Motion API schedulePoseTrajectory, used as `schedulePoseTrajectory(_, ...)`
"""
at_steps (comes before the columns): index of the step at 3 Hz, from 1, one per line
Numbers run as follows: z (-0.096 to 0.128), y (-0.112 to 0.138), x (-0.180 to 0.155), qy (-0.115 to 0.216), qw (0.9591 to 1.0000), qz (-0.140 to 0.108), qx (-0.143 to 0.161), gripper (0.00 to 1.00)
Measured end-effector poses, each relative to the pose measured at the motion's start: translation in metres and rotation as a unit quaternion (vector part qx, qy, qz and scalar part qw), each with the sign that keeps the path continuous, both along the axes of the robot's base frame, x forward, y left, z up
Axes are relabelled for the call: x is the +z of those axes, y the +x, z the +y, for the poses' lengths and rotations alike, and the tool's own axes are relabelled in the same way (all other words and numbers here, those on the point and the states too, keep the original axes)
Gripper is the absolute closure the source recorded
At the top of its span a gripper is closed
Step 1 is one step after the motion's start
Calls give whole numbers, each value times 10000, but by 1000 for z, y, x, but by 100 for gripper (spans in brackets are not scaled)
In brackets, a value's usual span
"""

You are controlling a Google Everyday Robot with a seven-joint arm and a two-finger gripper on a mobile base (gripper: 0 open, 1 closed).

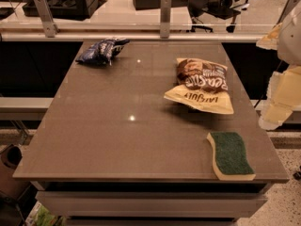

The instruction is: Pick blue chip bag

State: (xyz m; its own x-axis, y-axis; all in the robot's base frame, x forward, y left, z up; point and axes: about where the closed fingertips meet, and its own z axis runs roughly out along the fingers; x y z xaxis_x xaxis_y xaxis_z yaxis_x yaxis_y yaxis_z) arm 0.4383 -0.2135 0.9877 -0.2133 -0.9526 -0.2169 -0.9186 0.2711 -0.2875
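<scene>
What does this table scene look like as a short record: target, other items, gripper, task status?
target: blue chip bag, far left of the table, untouched
other bag: brown-and-yellow chip bag, right of centre
sponge: green sponge, near right corner
arm: gripper at the right edge of view, beside the table, apart from every item
status: bag not yet picked

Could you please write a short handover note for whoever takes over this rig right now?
Gripper: at the view's right edge, beside the grey table, not over it.
Small crumpled dark-blue foil chip bag: far left corner of the table, untouched.
Larger brown-and-yellow chip bag and green-topped sponge: on the right half, nearer the gripper; leave them.
Done: nothing yet.
Left: reach across, grasp the blue bag, lift.
</scene>
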Motion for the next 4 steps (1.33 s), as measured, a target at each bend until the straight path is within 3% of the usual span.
schedulePoseTrajectory(1, 0, 0, 0, 0, 10000, 0, 0, 0)
schedulePoseTrajectory(2, 7, 7, 0, 71, 9997, -152, 156, 0)
schedulePoseTrajectory(3, 22, 21, -1, 244, 9972, -500, 500, 0)
schedulePoseTrajectory(4, 36, 33, 2, 426, 9915, -955, 770, 0)
